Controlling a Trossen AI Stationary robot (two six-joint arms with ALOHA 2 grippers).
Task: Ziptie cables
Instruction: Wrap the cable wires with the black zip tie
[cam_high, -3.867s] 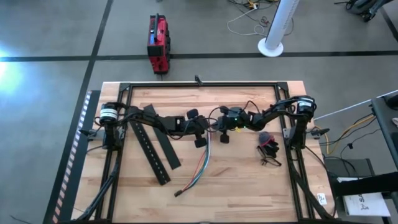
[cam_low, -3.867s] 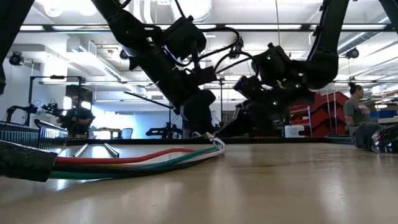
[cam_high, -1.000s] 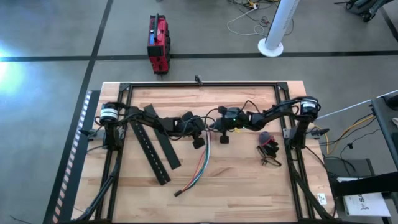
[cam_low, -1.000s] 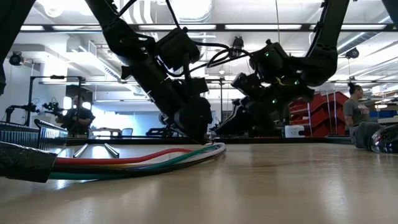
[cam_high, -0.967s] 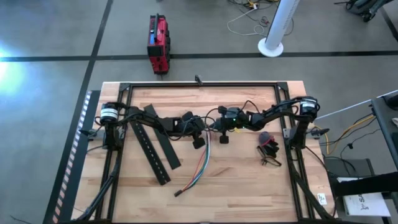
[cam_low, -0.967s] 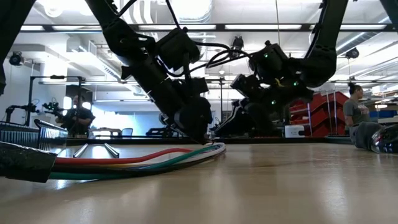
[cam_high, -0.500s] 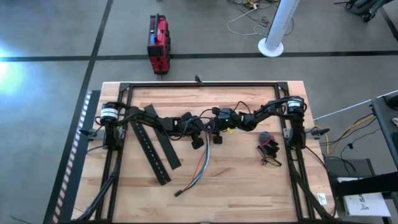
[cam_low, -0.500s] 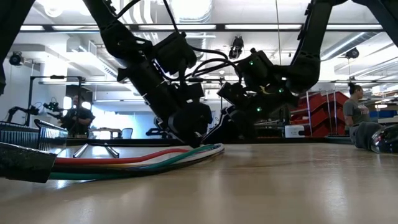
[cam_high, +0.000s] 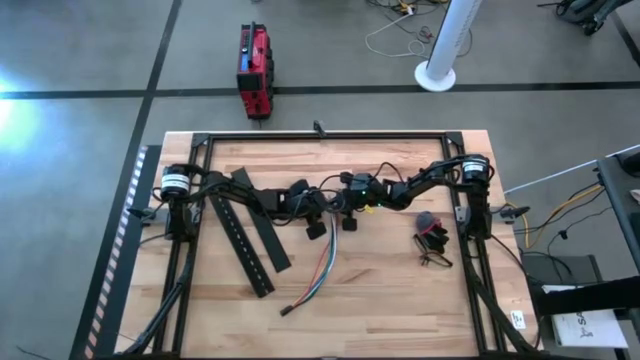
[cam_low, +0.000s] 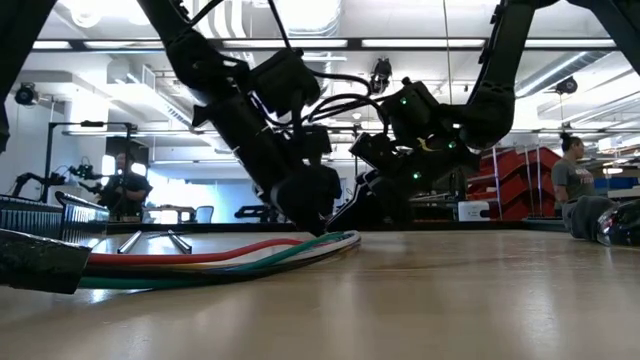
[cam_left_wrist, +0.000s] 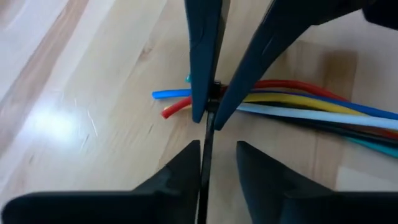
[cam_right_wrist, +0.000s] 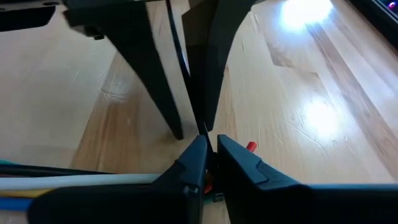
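The cables (cam_high: 322, 268) lie near the middle of the wooden table (cam_high: 400, 300), a loose bundle of blue, green, orange, red and white wires. It runs from the two grippers at its far end down toward the table's front edge, where a dark tip ends it. From table height the bundle (cam_low: 220, 262) lies flat on the wood and curves up slightly where the arms meet it.

On the left of the table two long black bars, one of them slotted, lie at a slant, crossing near their upper ends, well apart from the wires. The left arm reaches in over them from its base at the left edge. The left gripper (cam_high: 322, 208) sits at the upper end of the bundle; its fingers (cam_left_wrist: 186, 158) stand a little apart, and the thin black tail of a zip tie (cam_left_wrist: 204, 162) runs through the gap without being pinched.

The right gripper (cam_high: 345, 207) meets it from the other side, just beside it. Its fingers (cam_left_wrist: 200, 74) come together at the tips, clamped on the zip tie where it crosses the red, yellow, white and blue wires (cam_left_wrist: 311, 112) close to their cut ends.

Further right, near the right arm's base, a small tangle of dark wire with a red-black clip (cam_high: 432, 240) rests apart from everything else. Beyond the table a red box (cam_high: 253, 70) and a white post (cam_high: 445, 45) stand on the floor.
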